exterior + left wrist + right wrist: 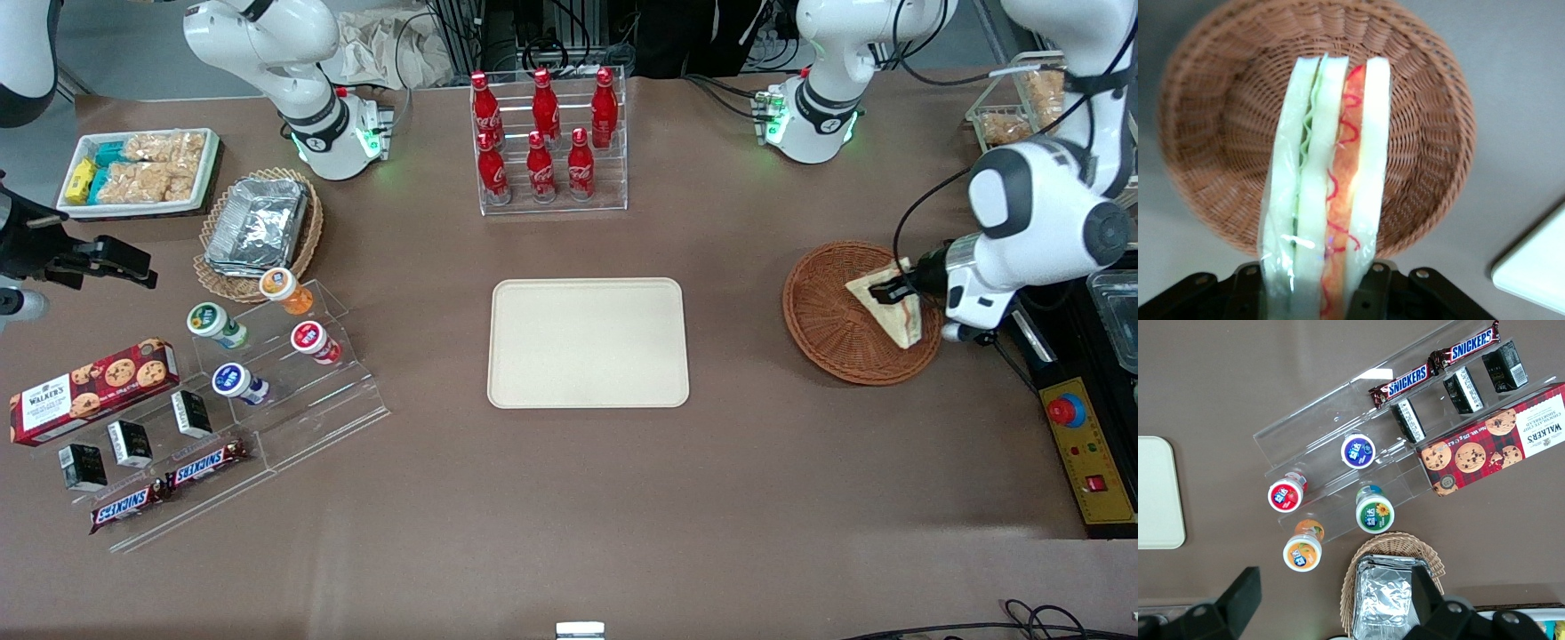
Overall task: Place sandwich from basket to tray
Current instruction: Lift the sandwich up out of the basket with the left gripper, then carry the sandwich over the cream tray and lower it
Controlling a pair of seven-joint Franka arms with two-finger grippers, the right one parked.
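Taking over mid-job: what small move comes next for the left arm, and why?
Probably lift a little: the gripper is shut on the sandwich, which hangs over the basket, while the tray sits bare toward the table's middle.

Woven wicker, glossy film, matt tray and table

The basket [1425, 120] is rough reddish-brown wicker; the sandwich [1328, 200] wears shiny clear plastic wrap, clamped in the black matt gripper [892, 291]; the tray [588, 342] is smooth, matt cream on the dull brown table [622, 498].
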